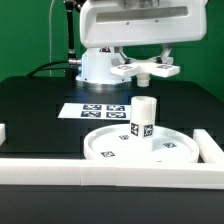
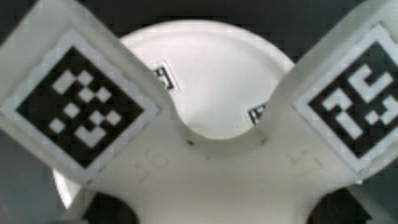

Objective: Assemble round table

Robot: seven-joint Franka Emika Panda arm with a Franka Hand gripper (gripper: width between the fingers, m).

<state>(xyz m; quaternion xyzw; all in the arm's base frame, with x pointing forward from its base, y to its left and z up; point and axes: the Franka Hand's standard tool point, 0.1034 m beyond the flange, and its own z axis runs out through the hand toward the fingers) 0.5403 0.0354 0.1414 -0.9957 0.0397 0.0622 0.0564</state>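
Observation:
The large rimmed round disc (image 1: 140,150) lies flat at the front of the table. The short thick cylinder leg (image 1: 144,116) stands upright on its middle. My gripper (image 1: 143,60) is shut on the flat cross-shaped piece (image 1: 143,70) and holds it level in the air, above the leg and clear of it. In the wrist view the cross-shaped piece (image 2: 214,170) fills the near field with two tagged arms spread apart. The disc (image 2: 205,80) shows between them, seen from above. My fingertips show at the bottom edge of that view.
The marker board (image 1: 100,110) lies flat behind the disc. Long white border rails run along the front (image 1: 110,174) and at the exterior view's right (image 1: 210,148) and left (image 1: 4,132). The robot's white base (image 1: 97,66) stands at the back.

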